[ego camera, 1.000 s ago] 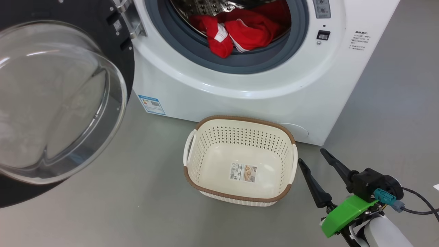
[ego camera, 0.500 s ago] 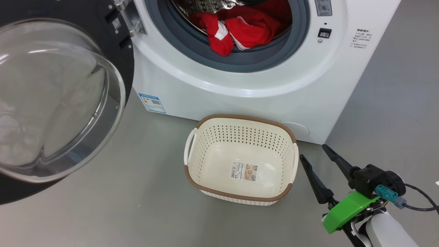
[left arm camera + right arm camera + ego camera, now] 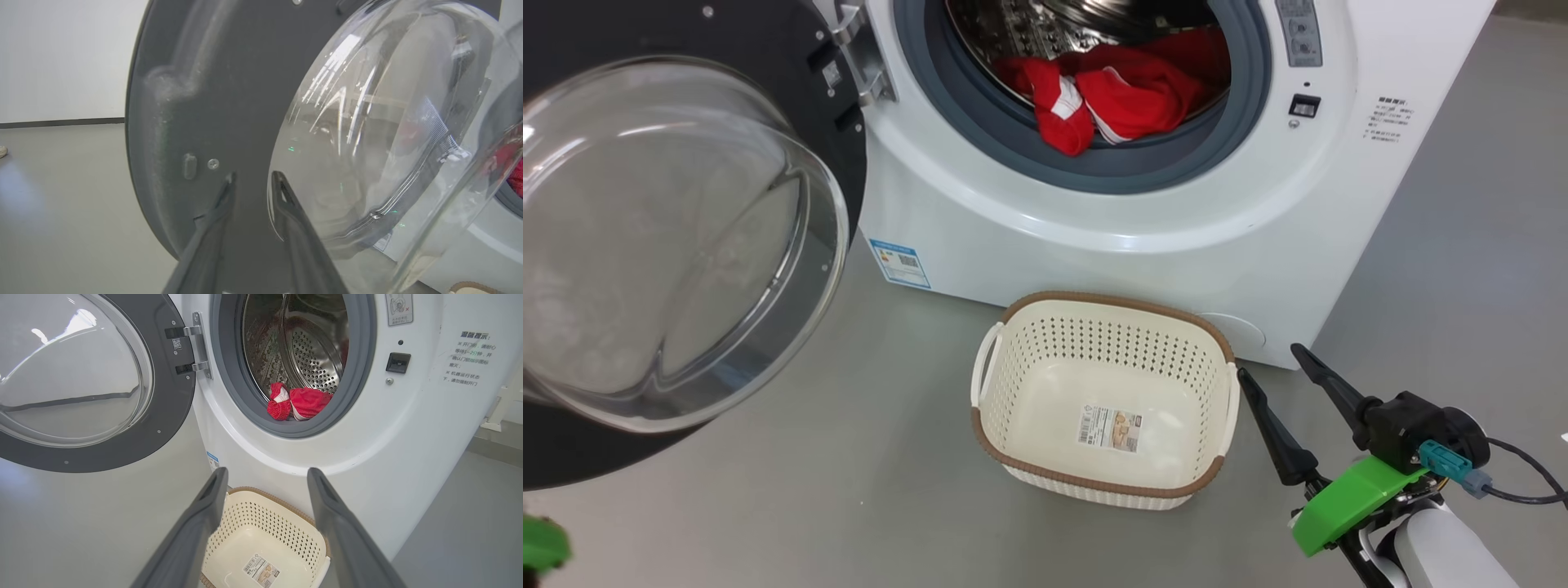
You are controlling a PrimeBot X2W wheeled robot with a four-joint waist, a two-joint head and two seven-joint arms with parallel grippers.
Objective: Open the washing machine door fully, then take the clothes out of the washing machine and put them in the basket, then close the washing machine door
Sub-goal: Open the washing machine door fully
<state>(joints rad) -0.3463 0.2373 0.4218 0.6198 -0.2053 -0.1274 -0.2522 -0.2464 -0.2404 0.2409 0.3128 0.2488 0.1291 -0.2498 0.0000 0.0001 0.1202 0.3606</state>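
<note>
Two dark fingers point(image 3: 214, 220) of left gripper point(image 3: 254, 183): narrowly parted, nothing between them. Tips close against the grey inner face of the washing machine door point(image 3: 184, 102); contact or a gap, cannot tell.

right gripper point(image 3: 267, 473): its pair spread wide, empty. In the head view it sits just beside the right end of the basket point(image 3: 1111, 299).

Counts:
- basket: one, on the floor point(image 3: 849, 457) in front of the washing machine point(image 3: 1094, 269). Two white handles, one paper label point(image 3: 1109, 426) on its bottom, no garment inside.
- washing machine: one. One blue label point(image 3: 900, 263) low on its front.
- door: one, swung open to the machine's left on one hinge point(image 3: 862, 49), glass bulge facing the head camera.
- clothes point(image 3: 1127, 102): one red heap with white trim, low in the drum point(image 3: 1013, 28), lower edge hanging over the grey gasket point(image 3: 1111, 171) lip. Number of garments not countable.

Hidden or unclear:
- door cut off at the left and top edges of the head view.
- upper drum out of frame there.
- printed text on the machine's right front too small to read.
- green part point(image 3: 539, 545) clipped at the lower left corner of the head view.
</note>
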